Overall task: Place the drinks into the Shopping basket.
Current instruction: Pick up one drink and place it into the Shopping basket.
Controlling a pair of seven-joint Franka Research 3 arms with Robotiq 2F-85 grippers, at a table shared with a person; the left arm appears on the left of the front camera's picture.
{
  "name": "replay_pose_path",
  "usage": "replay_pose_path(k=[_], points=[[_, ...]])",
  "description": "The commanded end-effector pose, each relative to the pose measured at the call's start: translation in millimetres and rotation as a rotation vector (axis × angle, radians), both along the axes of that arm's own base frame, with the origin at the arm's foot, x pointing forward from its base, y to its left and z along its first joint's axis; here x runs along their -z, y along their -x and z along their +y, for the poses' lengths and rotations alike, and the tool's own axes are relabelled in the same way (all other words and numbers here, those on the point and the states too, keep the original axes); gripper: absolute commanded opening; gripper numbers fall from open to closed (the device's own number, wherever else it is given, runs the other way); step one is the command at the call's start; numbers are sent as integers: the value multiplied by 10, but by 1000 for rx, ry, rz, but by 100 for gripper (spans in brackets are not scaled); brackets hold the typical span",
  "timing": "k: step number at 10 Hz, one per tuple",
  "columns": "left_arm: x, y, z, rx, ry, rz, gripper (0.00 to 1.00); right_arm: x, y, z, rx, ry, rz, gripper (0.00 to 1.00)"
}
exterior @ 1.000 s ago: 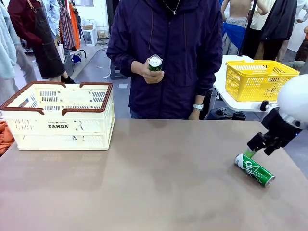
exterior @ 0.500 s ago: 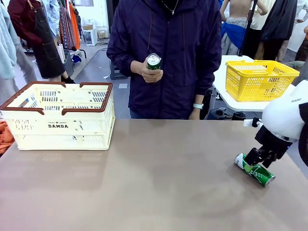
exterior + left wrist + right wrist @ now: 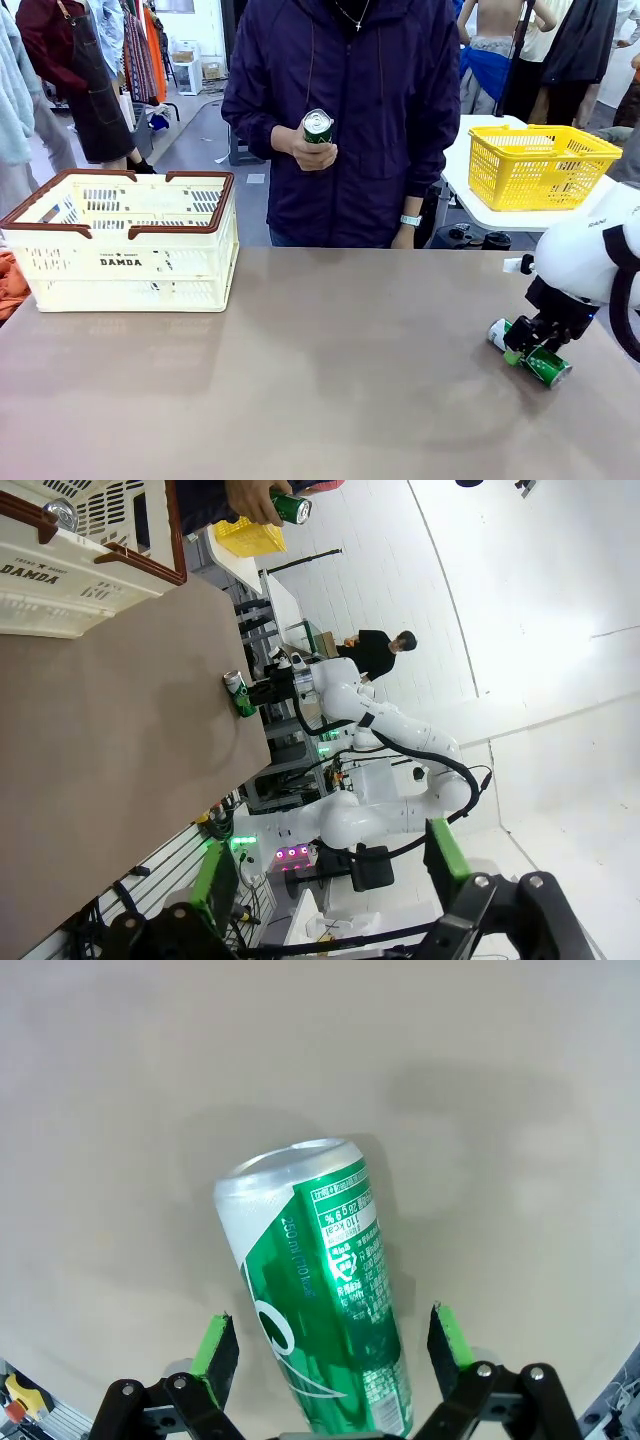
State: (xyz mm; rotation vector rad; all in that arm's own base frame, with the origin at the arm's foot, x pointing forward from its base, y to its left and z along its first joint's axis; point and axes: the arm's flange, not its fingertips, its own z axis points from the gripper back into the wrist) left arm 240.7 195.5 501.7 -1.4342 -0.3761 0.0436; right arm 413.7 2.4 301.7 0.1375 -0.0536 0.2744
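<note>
A green drink can (image 3: pixel 320 1300) lies on its side on the brown table, silver top pointing away from me. My right gripper (image 3: pixel 333 1345) stands open with one green pad on each side of the can, a gap at both. From the front this gripper (image 3: pixel 527 352) is low over the can (image 3: pixel 549 369) near the table's right edge. The person across the table holds a second green can (image 3: pixel 318 128) at chest height. The cream Shopping basket (image 3: pixel 130 262) sits at the far left; a silver can top (image 3: pixel 58 513) shows inside it. My left gripper (image 3: pixel 330 870) is open, holding nothing.
A yellow mesh basket (image 3: pixel 540 165) stands on a white side table beyond the right arm. The person stands at the far edge, mid-table. Bare tabletop stretches between the Shopping basket and the lying can.
My right gripper has come down and slightly left, from above the can's far end to low around it. The can and the person's hand have stayed put.
</note>
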Motion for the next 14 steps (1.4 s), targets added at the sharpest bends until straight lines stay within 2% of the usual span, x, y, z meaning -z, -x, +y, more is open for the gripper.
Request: replay_pose_path(k=[1,2,4,5,9,10,11,14], points=[[-16,26,7,12,-3,-10,100,10,11,37,-10,45,-39,100],[-16,26,7,12,-3,-10,100,34,4,69,-125,54,-85,100],[-16,26,7,12,-3,-10,100,53,11,96,-253,18,-119,100],[-16,26,7,12,-3,-10,100,80,8,94,-307,9,-87,100],[-16,26,7,12,-3,-10,100,90,9,109,-320,48,-87,100],[-16,26,7,12,-3,-10,100,72,0,115,-322,61,-86,57],[-16,26,7,12,-3,-10,100,87,13,114,-310,52,-81,0],[-16,26,7,12,-3,-10,100,121,24,89,-298,55,-71,0]])
